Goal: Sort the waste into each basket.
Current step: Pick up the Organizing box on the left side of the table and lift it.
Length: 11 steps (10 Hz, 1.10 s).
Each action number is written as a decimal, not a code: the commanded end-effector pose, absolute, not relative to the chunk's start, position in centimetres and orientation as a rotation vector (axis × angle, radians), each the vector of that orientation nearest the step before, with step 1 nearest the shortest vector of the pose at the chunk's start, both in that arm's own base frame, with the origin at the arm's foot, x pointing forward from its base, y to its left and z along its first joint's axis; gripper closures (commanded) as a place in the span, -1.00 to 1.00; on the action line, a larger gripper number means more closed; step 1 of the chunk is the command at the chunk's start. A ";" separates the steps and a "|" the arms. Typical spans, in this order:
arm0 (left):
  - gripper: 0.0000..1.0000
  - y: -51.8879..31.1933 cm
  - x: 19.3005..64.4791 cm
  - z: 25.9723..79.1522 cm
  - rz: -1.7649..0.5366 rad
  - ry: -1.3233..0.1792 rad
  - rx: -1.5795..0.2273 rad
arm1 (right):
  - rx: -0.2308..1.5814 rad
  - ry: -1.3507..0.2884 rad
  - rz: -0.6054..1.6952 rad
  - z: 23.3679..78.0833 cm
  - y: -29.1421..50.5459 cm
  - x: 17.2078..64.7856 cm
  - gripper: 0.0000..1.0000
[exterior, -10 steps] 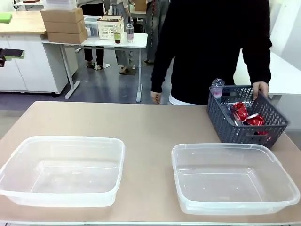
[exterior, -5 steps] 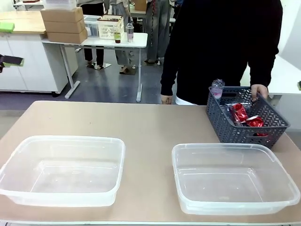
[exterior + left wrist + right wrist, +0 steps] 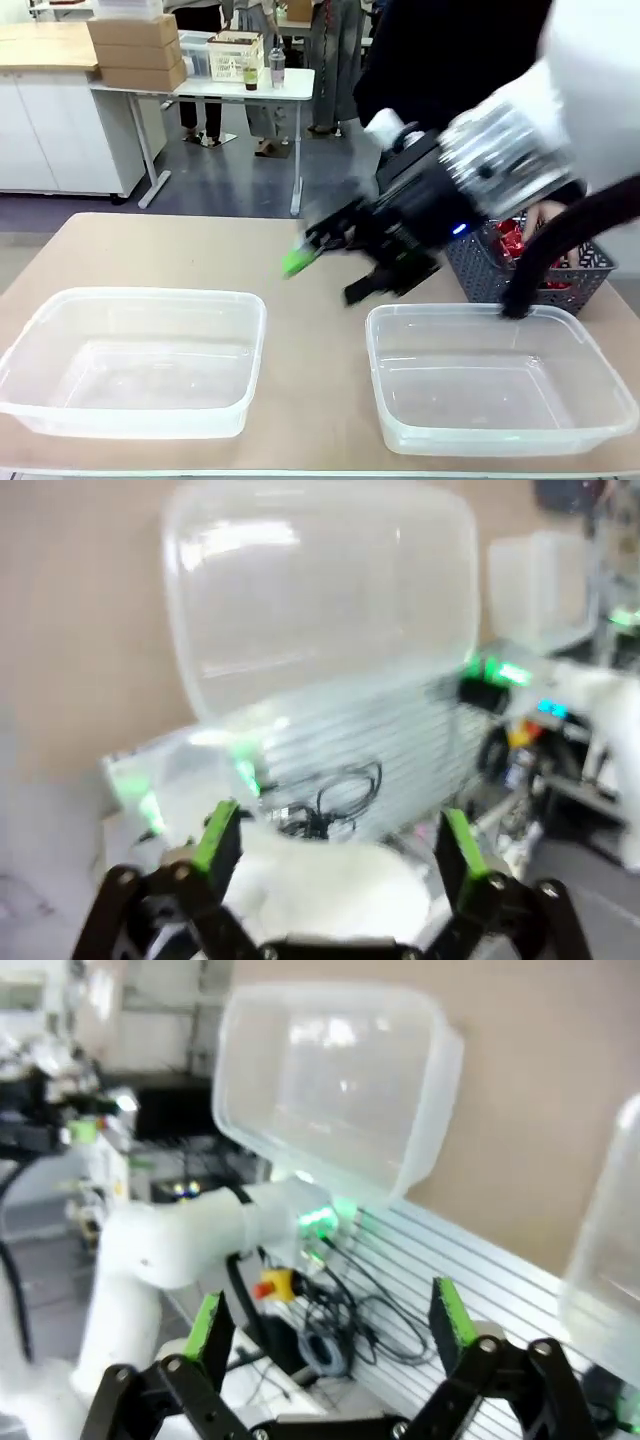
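Note:
My right gripper hangs open and blurred over the table's middle, between the two clear baskets, nothing between its green pads. The left basket and the right basket stand near the front edge with nothing in them. Red cans lie in a dark grey lattice basket at the far right, half hidden behind my right arm. The right wrist view has the open right gripper facing one clear basket. In the left wrist view the open left gripper looks at a clear basket.
A person in black stands at the far side behind the grey basket. My left arm's white base and cables below the table edge appear in the right wrist view. Bare tabletop lies beyond the left basket.
My right arm has swung in from the right, across the front of the grey basket, and now covers the bottle that stood in it. The person has shifted to the right.

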State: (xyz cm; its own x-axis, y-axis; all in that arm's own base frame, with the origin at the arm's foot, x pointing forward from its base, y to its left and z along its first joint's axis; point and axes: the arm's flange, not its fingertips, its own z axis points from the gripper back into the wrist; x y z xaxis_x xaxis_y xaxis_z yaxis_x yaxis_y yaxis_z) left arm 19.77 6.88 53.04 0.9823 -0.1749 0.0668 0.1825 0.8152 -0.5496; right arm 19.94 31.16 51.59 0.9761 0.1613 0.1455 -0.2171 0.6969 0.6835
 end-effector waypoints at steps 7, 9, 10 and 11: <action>-1.00 4.6 22.9 47.8 -0.177 -0.048 -0.461 | 0.426 0.095 0.131 48.3 41.7 21.3 -1.00; -1.00 3.6 23.6 41.5 -0.089 -0.069 -0.224 | 0.301 0.137 0.099 44.8 46.0 22.2 -1.00; -1.00 3.4 23.7 39.1 -0.075 -0.061 -0.163 | 0.182 0.118 0.059 43.3 47.2 22.1 -1.00; -1.00 2.9 24.0 37.0 -0.145 -0.028 -0.194 | 0.125 0.060 0.029 42.5 47.9 22.2 -1.00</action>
State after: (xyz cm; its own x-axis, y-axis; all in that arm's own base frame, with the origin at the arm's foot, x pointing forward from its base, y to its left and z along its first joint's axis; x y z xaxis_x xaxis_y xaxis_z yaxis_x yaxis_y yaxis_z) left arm 29.87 6.37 48.27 0.9868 -0.1389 0.0835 0.1532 0.9675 -0.2012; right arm 20.58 45.34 42.49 0.9907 0.1031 -0.0885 -0.0801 0.9693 0.2323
